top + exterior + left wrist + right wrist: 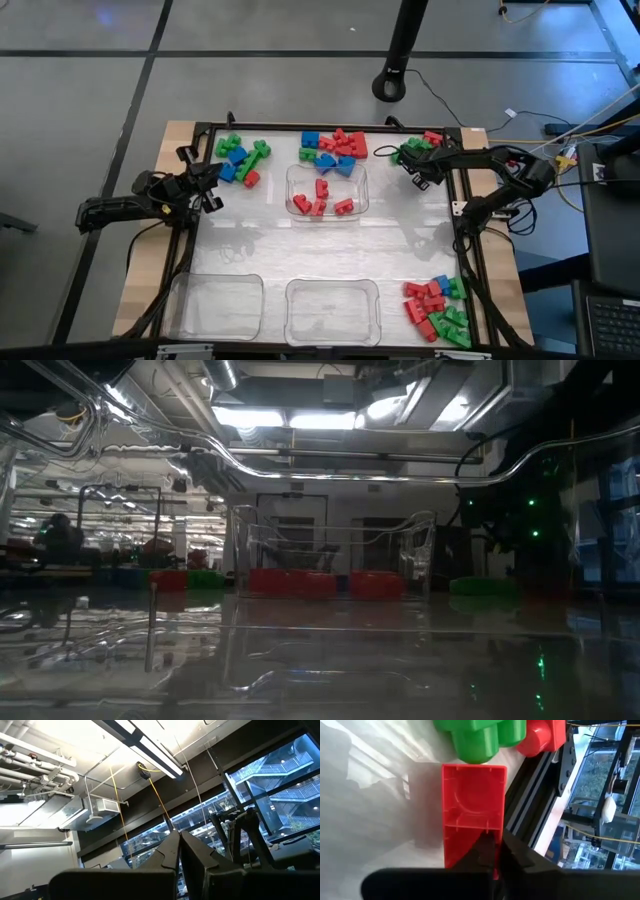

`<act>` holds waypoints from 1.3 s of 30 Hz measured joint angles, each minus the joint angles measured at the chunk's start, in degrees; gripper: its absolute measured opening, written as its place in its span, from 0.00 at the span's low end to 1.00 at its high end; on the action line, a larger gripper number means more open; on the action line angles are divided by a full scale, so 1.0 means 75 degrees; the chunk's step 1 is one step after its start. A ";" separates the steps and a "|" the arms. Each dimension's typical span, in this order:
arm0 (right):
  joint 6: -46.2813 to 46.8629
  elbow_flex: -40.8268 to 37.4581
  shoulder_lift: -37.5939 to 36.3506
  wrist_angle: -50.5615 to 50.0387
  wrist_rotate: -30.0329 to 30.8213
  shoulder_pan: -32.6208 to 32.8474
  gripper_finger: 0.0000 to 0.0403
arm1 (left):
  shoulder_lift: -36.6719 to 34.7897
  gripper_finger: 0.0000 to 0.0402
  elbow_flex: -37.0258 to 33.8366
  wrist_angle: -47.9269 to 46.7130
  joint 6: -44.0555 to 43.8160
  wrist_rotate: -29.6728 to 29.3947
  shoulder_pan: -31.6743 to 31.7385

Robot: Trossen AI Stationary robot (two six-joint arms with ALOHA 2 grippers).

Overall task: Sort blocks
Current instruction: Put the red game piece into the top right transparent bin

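Note:
Red, green and blue blocks lie in groups on the table: far left point(240, 160), far middle point(335, 150), far right point(425, 145) and near right point(437, 310). A few red blocks sit in the clear middle tray point(350, 175). My right gripper point(418, 172) is at the far right group, shut on a red block point(472, 810); a green block point(480, 737) and another red one point(542, 737) lie just beyond it. My left gripper point(207, 188) hovers near the far left group, fingers shut point(178, 851) and empty, its camera tipped toward the ceiling. My right gripper holds the red block by the end nearest the fingers point(487, 837), beside its right wall, pinched between the two fingers. The block's hollow underside faces the wrist camera and the block stretches away along the fingers. Whether it rests on the table or is lifted I cannot tell.
Two clear trays stand at the near edge, near left point(215, 305) and near middle point(332, 312). A black frame rail point(462, 230) runs along the table's right side close to my right gripper. Open table surface lies between the middle tray and the near trays.

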 joint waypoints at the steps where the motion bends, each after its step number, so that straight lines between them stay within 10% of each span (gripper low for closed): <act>1: -0.0003 0.0000 0.0000 -0.0027 -0.0006 0.0000 0.04 | 0.0000 0.01 0.0000 0.0000 0.0000 0.0000 0.0000; 22: -0.0274 0.1831 -0.2102 -0.2084 -0.0866 0.2129 0.02 | 0.0000 0.01 0.0000 -0.0023 0.0099 -0.0003 0.0000; 39: -0.3846 0.2567 -0.1374 0.4531 -0.2727 0.4470 0.03 | 0.0000 0.01 0.0000 -0.0044 0.0085 -0.0003 -0.0003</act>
